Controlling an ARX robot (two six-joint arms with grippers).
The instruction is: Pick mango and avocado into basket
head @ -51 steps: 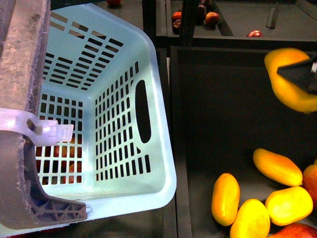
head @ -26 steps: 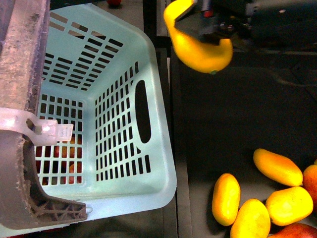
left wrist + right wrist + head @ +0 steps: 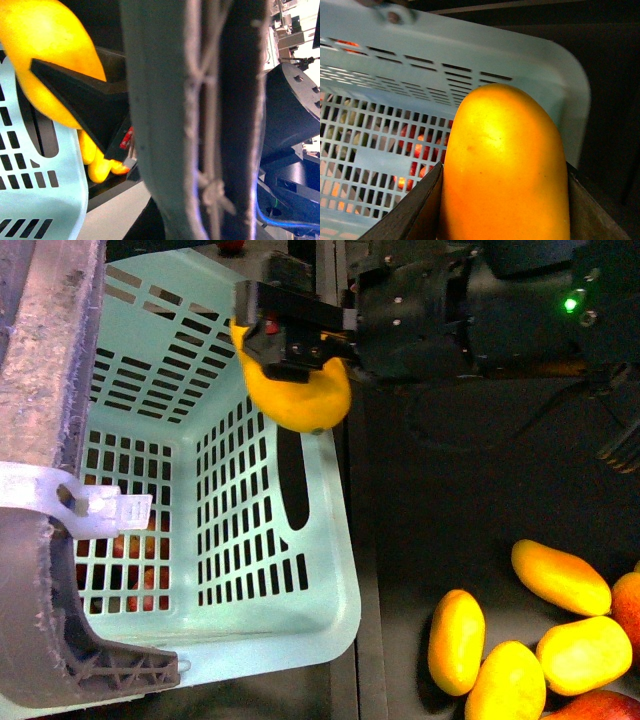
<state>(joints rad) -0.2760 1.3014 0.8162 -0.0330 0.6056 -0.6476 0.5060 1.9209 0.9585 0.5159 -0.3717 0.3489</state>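
Two things sit closest to the camera: the basket's grey-brown swing handle (image 3: 45,390) with its white zip tie (image 3: 95,505), and a cluster of loose mangoes (image 3: 455,640) on the dark table (image 3: 440,500) at the right. The handle fills the left wrist view, so the left tool itself cannot be made out, and I cannot tell whether it is clenched or released.

Next comes the teal basket (image 3: 330,580), with red fruit (image 3: 125,545) glowing through its slotted floor. Whether that fruit lies in the basket or under it is unclear.

Farther off, the mango (image 3: 300,395) hangs over the basket's right rim, part over the opening and part outside. The right tool (image 3: 285,355) is clamped on it, one dark finger (image 3: 415,210) pressed to each flank. The skin looks smooth and waxy, so it is probably slippery. The fruit seems fairly heavy and firm but bruisable, so the best hold is across the broad middle, with moderate pressure. From this height a drop onto hard plastic could mark it.

The arm hides the far shelf. No avocado can be picked out in any view.
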